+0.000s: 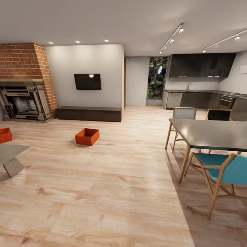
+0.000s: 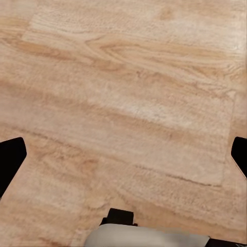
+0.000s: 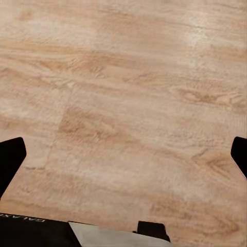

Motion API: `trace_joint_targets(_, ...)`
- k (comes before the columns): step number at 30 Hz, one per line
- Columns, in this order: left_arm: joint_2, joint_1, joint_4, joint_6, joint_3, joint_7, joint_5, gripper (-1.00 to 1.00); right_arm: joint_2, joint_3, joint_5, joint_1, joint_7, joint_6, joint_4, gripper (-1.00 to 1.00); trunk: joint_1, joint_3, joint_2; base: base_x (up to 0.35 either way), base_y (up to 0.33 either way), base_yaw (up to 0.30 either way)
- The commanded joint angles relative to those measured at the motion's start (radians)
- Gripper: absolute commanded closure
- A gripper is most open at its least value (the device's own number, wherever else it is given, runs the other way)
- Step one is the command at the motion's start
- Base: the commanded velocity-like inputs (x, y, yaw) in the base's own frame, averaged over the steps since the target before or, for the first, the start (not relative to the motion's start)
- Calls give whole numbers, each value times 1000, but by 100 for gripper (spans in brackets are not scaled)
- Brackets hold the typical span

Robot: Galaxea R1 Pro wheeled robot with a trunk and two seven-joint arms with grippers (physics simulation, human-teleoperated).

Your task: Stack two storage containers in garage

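One orange-red rectangular open-topped storage container (image 1: 87,136) is seen standing on the light wood plank floor (image 1: 113,192) out in front of the long dark low bench (image 1: 89,113). A second orange-red container (image 1: 5,134) lies near the red brick fireplace (image 1: 25,82). The left end effector (image 2: 123,154) and right end effector (image 3: 123,154) are spread wide over bare planks, holding nothing.

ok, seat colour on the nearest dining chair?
Teal seat on the nearest dining chair, with a light wood frame. Head view shows it best.
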Motion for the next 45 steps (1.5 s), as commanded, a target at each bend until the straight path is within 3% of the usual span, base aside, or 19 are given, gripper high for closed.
trace_joint_targets(1,0,-2,4,-6,4,2,-2,-100,0,0,4,-1,-1,-3,1,-100,1,-1,0,325,0,0)
trace_joint_targets(45,-1,-2,4,-5,4,2,-2,-100,0,0,5,-1,-1,-3,1,-100,1,-1,0,325,-23,0)
